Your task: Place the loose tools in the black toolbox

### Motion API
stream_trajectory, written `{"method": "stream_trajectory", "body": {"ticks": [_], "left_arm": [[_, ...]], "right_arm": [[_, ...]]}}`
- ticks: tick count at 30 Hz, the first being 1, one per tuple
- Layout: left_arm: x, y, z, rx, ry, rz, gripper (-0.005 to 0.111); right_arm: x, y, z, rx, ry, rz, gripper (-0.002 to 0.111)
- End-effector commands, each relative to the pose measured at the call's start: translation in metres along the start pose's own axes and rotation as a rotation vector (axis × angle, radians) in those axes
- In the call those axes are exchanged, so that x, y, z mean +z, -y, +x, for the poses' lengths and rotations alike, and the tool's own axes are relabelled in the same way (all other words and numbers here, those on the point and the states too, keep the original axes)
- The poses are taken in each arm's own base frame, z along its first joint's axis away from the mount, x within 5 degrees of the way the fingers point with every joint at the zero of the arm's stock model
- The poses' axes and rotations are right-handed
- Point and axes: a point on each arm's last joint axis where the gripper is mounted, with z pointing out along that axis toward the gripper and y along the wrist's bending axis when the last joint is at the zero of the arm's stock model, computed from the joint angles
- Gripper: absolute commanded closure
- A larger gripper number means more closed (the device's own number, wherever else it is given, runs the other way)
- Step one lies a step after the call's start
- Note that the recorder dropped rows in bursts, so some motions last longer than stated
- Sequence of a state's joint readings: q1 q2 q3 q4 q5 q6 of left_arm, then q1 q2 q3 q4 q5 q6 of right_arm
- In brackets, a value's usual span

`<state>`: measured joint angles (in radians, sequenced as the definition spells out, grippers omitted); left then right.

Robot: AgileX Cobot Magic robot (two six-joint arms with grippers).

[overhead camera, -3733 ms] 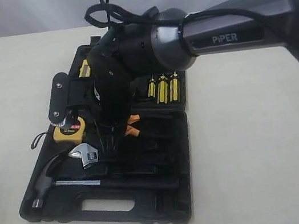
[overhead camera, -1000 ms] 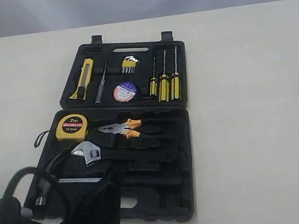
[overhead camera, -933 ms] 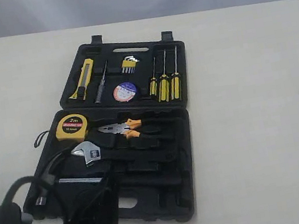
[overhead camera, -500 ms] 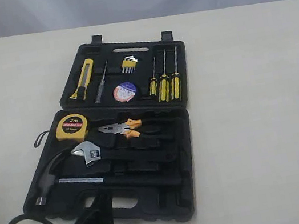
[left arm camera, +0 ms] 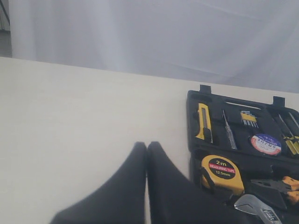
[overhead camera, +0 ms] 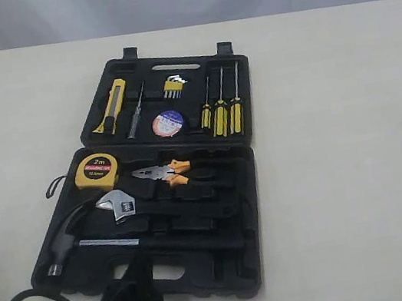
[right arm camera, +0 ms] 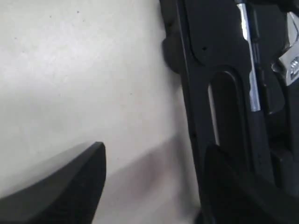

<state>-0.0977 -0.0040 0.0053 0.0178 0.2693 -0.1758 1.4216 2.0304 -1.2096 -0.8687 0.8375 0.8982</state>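
- The exterior view takes in the whole large black moulded-plastic toolbox (overhead camera: 243, 279), open on the pale table (overhead camera: 345, 172). The right wrist view catches only its slot-handle edge, the black-handled hammer (right arm camera: 247, 56) and the silver adjustable wrench (right arm camera: 292, 56).
- In the recesses:
  - one yellow tape measure marked 2m (overhead camera: 96, 170)
  - one orange-and-black-handled pliers (overhead camera: 174, 177)
  - one yellow-and-black utility knife (overhead camera: 112, 106)
  - one black tape roll with a white-blue-red label (overhead camera: 168, 123)
  - three yellow-handled screwdrivers (overhead camera: 220, 112)
- The right gripper (right arm camera: 156, 149) is spread wide and empty at the handle edge.
- The left gripper (left arm camera: 145, 144) has its fingers pressed together and empty, over bare table beside the toolbox.

High exterior, low wrists, shared toolbox (overhead camera: 240, 260)
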Motion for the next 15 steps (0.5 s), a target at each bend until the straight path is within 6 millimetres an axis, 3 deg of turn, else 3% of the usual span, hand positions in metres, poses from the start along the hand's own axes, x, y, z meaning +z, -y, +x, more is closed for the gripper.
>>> {"method": "stream_trajectory", "body": {"ticks": [1,15], "left_arm": [[0.0,0.0,-0.001,0.006,0.0,0.004,0.107],[0.0,0.0,-0.001,0.006,0.0,0.004,0.107]], "right_arm": [[0.003,0.005,-0.001,-0.056,0.016,0.074,0.051],[0.022,0.005,0.001,-0.129,0.008,0.171,0.051]]}}
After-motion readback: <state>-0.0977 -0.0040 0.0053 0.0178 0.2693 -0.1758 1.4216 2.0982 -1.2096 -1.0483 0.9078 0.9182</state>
